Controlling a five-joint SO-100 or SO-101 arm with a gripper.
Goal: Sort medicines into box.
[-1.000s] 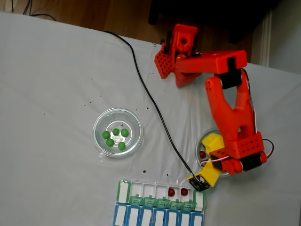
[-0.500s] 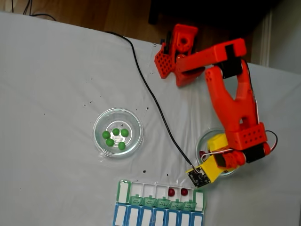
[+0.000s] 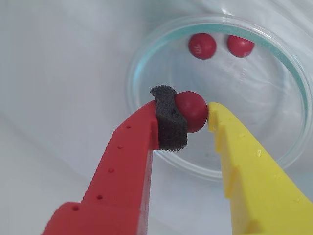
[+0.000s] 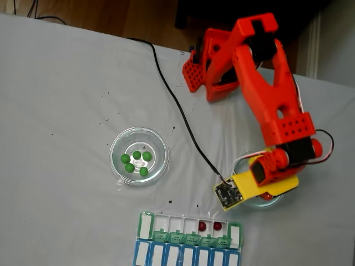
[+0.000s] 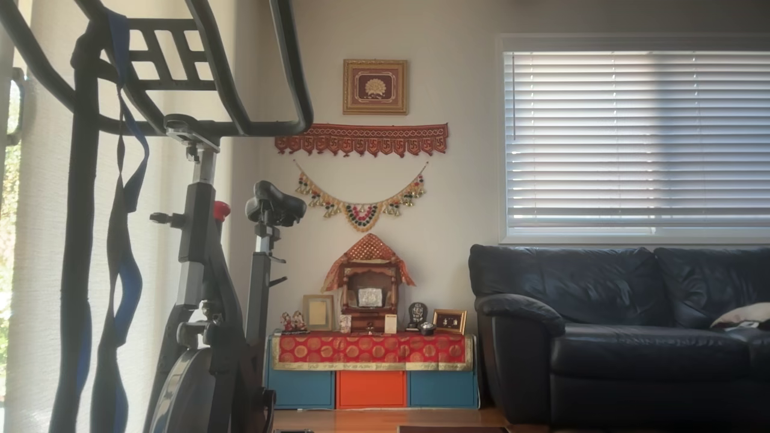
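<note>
In the wrist view my gripper [image 3: 198, 113] pinched a dark red ball [image 3: 191, 111] between the padded red finger [image 3: 170, 125] and the yellow finger [image 3: 230, 134], over a clear glass dish [image 3: 146, 58]. Two more red balls [image 3: 202, 46] lay at the dish's far side. In the fixed view the green-lidded box [image 4: 190, 230] sat near the table's front edge, left of my gripper [image 4: 265, 194], two red balls [image 4: 209, 226] inside. Five green balls [image 4: 136, 162] sat in the left dish [image 4: 119, 141].

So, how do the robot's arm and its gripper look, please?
The arm is orange-red plastic with black motor blocks. The gripper has one red finger with a dark grey foam pad and one yellow finger, both with small holes. A black cable reaches the wrist's small circuit board.
</note>
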